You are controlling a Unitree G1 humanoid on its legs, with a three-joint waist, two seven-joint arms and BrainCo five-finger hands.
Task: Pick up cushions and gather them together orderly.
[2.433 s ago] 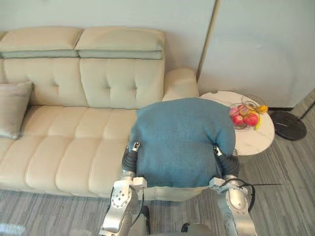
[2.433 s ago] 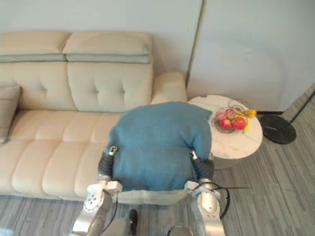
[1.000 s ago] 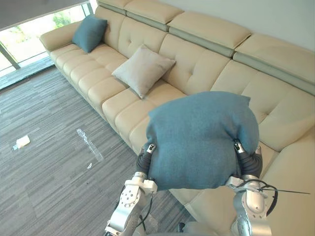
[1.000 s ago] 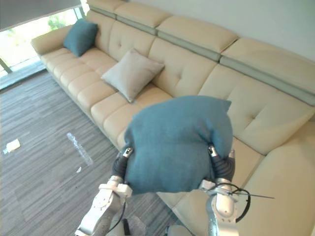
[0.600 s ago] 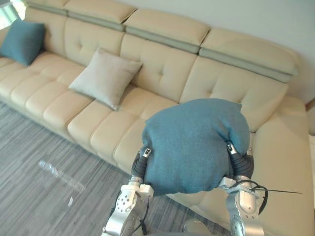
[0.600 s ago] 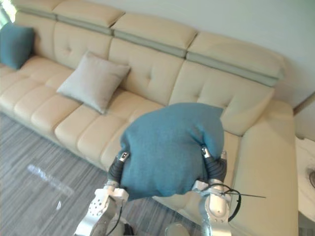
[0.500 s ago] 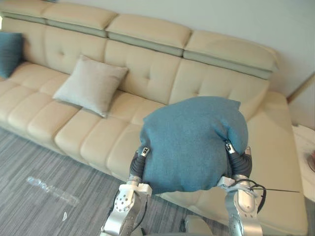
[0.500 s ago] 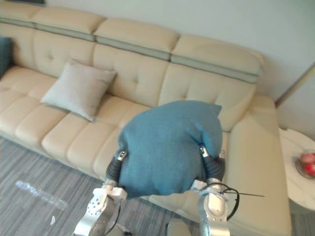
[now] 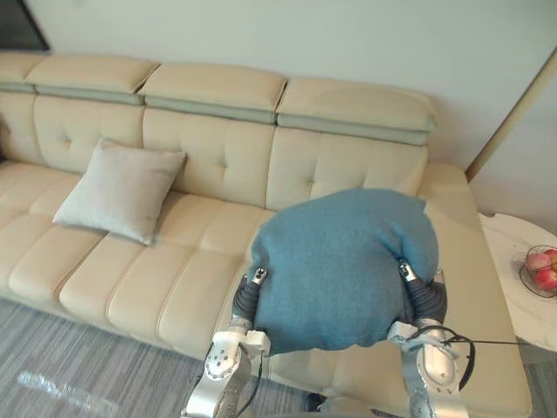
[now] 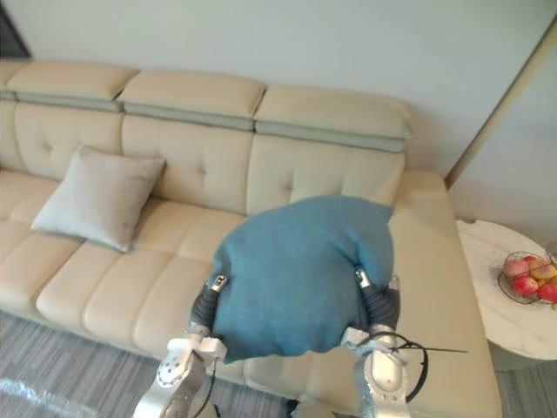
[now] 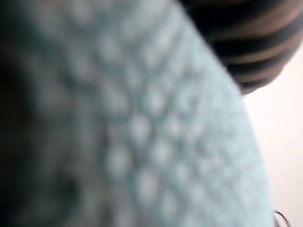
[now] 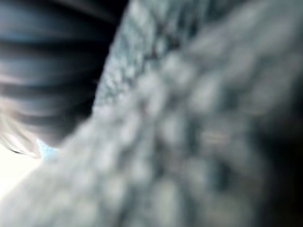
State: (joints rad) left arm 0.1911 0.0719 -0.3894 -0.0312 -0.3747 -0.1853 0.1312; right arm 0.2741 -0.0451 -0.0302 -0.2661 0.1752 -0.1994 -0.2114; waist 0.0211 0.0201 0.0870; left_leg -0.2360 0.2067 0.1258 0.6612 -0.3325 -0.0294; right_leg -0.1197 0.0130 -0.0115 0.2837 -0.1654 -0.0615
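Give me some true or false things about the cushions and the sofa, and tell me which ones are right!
1. The blue cushion is up between the left robot hand and the right robot hand. True.
2. The grey cushion lies on the floor. False: it rests on the sofa, against its back.
3. The bowl of fruit stands on the round white table. True.
4. The sofa is red. False: it is cream.
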